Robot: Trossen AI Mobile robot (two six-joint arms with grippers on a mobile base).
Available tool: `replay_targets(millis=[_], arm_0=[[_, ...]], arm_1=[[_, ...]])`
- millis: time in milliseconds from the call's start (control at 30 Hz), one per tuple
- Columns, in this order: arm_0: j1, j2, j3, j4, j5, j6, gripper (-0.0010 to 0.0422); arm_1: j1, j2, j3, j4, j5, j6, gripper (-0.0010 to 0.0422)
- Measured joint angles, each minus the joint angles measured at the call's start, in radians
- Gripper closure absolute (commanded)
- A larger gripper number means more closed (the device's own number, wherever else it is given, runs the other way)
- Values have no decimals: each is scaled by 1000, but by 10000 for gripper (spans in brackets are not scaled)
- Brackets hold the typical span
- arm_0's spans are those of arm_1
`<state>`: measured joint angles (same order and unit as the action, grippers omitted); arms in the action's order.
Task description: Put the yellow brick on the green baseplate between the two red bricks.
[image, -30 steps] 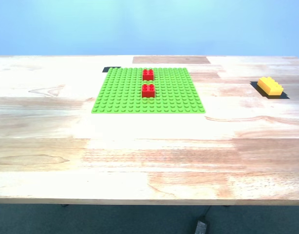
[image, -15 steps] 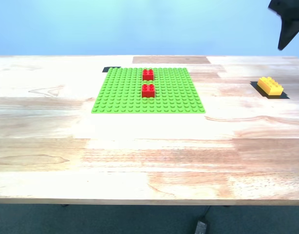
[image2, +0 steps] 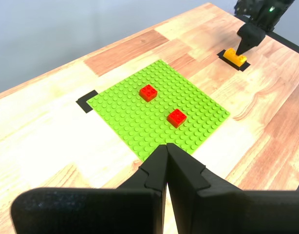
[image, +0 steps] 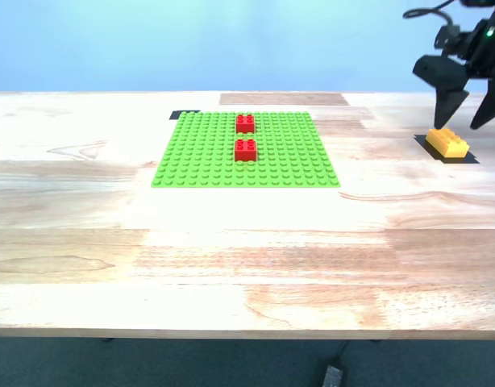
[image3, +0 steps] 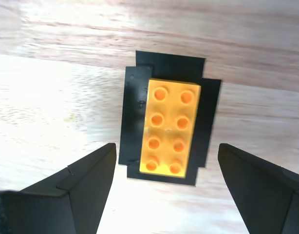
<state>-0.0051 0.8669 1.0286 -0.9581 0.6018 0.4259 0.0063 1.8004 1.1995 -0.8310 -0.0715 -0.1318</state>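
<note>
Yellow brick [image3: 170, 128] lies below my second gripper [image3: 169, 187] (spread wide).

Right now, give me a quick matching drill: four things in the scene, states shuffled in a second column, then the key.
Column one:
1. yellow brick
2. two red bricks
3. my first gripper
4. my second gripper

Column two:
A. shut, holding nothing
B. open, above the brick
C. on a black patch on the table
D. on the green baseplate, a gap between them

Pairs: 1-C, 2-D, 3-A, 4-B
</note>
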Motion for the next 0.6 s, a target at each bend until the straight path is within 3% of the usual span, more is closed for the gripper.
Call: replay_targets(millis=[333, 600], arm_0=[[0, -1, 0, 0, 0, 0, 413], [0, -3, -1, 5, 0, 0, 412]], arm_1=[[-1, 80, -8, 66, 11, 0, 133], [0, 80, -29, 103, 45, 0, 255]])
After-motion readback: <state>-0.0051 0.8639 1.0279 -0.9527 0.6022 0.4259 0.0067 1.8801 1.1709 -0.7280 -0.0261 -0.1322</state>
